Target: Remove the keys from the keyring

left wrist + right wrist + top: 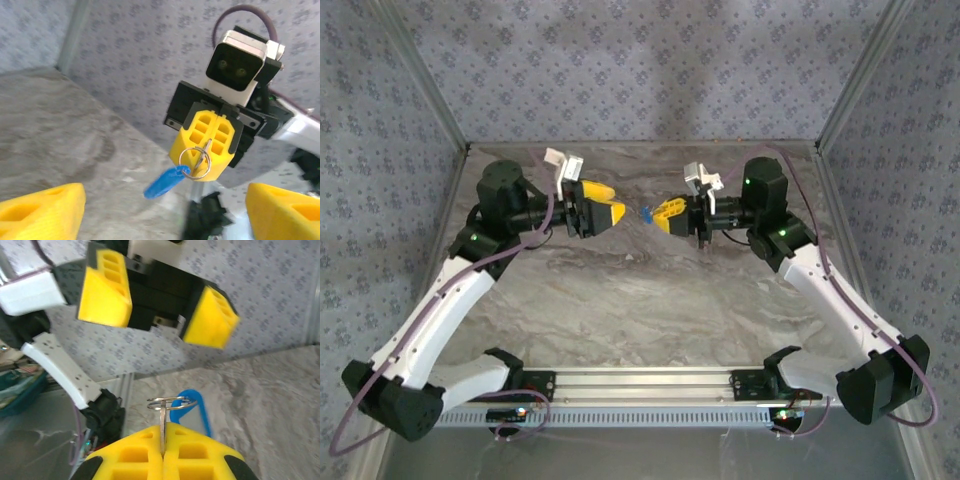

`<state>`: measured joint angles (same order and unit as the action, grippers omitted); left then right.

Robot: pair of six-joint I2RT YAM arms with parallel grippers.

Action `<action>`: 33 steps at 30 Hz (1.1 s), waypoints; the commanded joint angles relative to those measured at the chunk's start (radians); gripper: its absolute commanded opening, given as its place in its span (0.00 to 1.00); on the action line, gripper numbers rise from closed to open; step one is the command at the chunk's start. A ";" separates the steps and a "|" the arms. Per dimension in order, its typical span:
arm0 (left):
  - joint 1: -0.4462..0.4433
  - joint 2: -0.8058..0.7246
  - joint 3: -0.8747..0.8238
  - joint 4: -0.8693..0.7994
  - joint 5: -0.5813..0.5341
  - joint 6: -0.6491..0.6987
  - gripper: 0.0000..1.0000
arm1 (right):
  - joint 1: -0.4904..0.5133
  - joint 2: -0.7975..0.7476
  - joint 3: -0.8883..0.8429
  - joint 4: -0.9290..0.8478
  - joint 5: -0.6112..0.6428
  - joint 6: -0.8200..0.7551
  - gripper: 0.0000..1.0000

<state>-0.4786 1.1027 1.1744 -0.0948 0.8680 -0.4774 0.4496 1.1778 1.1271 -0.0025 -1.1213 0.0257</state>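
Looking down from above, the left gripper [617,201] stands wide open and empty. It faces the right gripper [662,213], whose jaws are pinched together. The keys [646,213], a single small blue piece, sit in the gap between the two, just off the right gripper's tips and a little apart from the left one's, held clear of the surface [640,300].

From the left wrist, the right gripper is straight ahead, clamped on the keyring [202,155]. The blue piece hangs from the keyring's lower edge, its long axis slanting down and to the left, ahead of the left gripper's open jaws and roughly centred between them.

From the right wrist, the keyring stands up out of the closed tips. The blue piece is just behind it, leaning right, with the left gripper's spread jaws beyond. Being free and lined up, the left arm looks the one to take the blue piece.
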 commanded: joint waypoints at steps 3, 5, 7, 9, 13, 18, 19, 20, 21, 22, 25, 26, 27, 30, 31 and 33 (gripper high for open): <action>-0.014 0.036 0.068 0.074 0.198 -0.083 0.90 | 0.018 0.005 0.046 0.025 -0.119 0.052 0.00; -0.032 0.050 0.093 0.034 0.208 -0.049 0.91 | 0.030 0.005 0.049 0.013 -0.127 0.051 0.00; -0.054 0.066 0.119 -0.003 0.222 -0.018 0.92 | 0.040 0.006 0.052 -0.002 -0.129 0.044 0.00; -0.077 0.085 0.144 -0.040 0.238 0.008 0.92 | 0.047 0.009 0.056 -0.018 -0.134 0.037 0.00; -0.107 0.109 0.163 -0.090 0.238 0.049 0.92 | 0.059 0.013 0.057 -0.029 -0.133 0.036 0.00; -0.126 0.118 0.169 -0.130 0.221 0.089 0.93 | 0.066 0.020 0.058 -0.060 -0.137 0.025 0.00; -0.131 0.121 0.175 -0.139 0.222 0.097 0.93 | 0.068 0.023 0.081 -0.062 -0.138 0.025 0.00; -0.137 0.124 0.183 -0.155 0.222 0.109 0.93 | 0.070 0.026 0.092 -0.069 -0.137 0.021 0.00; -0.144 0.130 0.190 -0.170 0.221 0.120 0.93 | 0.073 0.027 0.094 -0.076 -0.137 0.018 0.00; -0.149 0.134 0.197 -0.184 0.221 0.130 0.93 | 0.073 0.029 0.094 -0.077 -0.135 0.017 0.00; -0.159 0.147 0.206 -0.223 0.212 0.161 0.89 | 0.078 0.034 0.097 -0.076 -0.134 0.017 0.00; -0.161 0.150 0.209 -0.225 0.212 0.164 0.87 | 0.081 0.036 0.098 -0.076 -0.132 0.017 0.00; -0.161 0.150 0.209 -0.228 0.211 0.167 0.85 | 0.082 0.037 0.099 -0.077 -0.133 0.018 0.00; -0.161 0.150 0.211 -0.224 0.209 0.170 0.78 | 0.084 0.040 0.103 -0.086 -0.133 0.013 0.00; -0.161 0.151 0.212 -0.221 0.209 0.170 0.76 | 0.083 0.042 0.104 -0.087 -0.134 0.013 0.00; -0.161 0.154 0.214 -0.221 0.207 0.171 0.70 | 0.083 0.041 0.105 -0.092 -0.134 0.011 0.00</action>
<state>-0.6361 1.2537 1.3510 -0.3092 1.0676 -0.3321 0.5289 1.2140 1.1923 -0.0765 -1.2282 0.0525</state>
